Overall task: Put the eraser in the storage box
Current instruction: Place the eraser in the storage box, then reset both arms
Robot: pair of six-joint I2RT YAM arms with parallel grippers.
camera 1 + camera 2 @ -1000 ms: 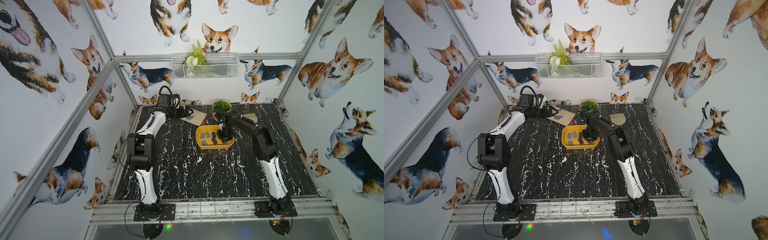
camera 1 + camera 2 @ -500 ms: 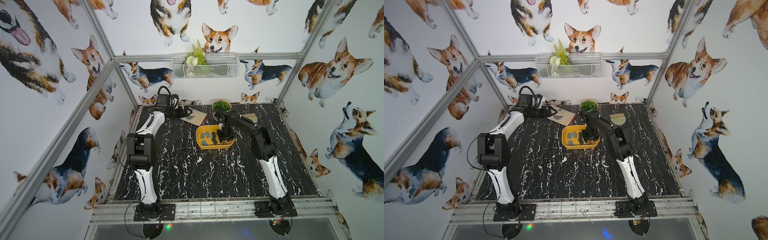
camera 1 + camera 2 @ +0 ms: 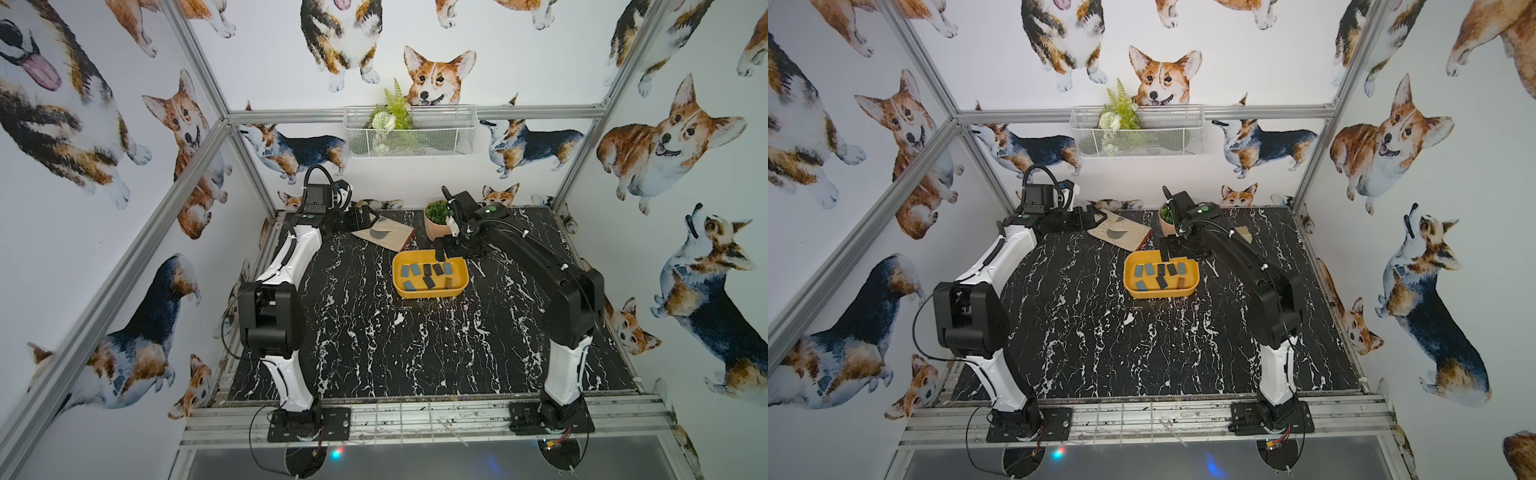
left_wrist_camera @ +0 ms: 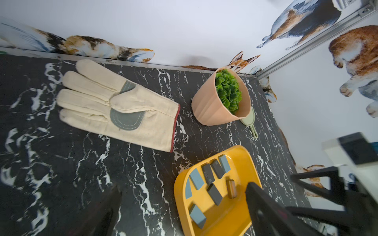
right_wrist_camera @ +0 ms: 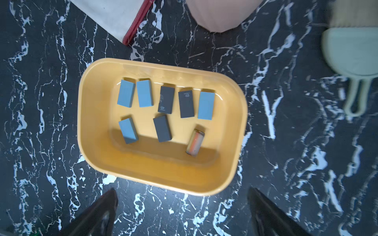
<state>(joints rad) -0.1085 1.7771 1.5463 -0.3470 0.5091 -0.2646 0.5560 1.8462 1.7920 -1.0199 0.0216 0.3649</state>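
Mustard plastic, both top views: storage box (image 3: 428, 293) sits on the black marble surface (image 3: 374, 353), just below the right claw (image 3: 445, 252). Erasers (image 3: 415, 270) show as small dark and blue blocks on its floor.
Left claw, a top view: left claw (image 3: 1096, 217) is well apart from the box, at the fingertip end of a canvas glove (image 3: 1121, 232). Contact with the glove: none.
Left wrist view: left claw (image 4: 183, 185) spread wide, nothing between the jaws. Glove lies just ahead of it, plant pot (image 4: 212, 110) past the cuff, box at the lower right.
Right wrist view: right claw (image 5: 183, 191) spread to full width, empty, touching nothing. Box lies directly beneath and ahead of it. Eight pieces counted inside: four blue, three dark, one striped eraser (image 5: 195, 143) lying on its edge.
Eraser location: inside the box. None seen loose on the surface.
Step (judgement): drop-off into the box. Placement looks complete.
Next move (judgement): draw the right claw back, the jaws already clear of the box wall. No regrasp looks needed.
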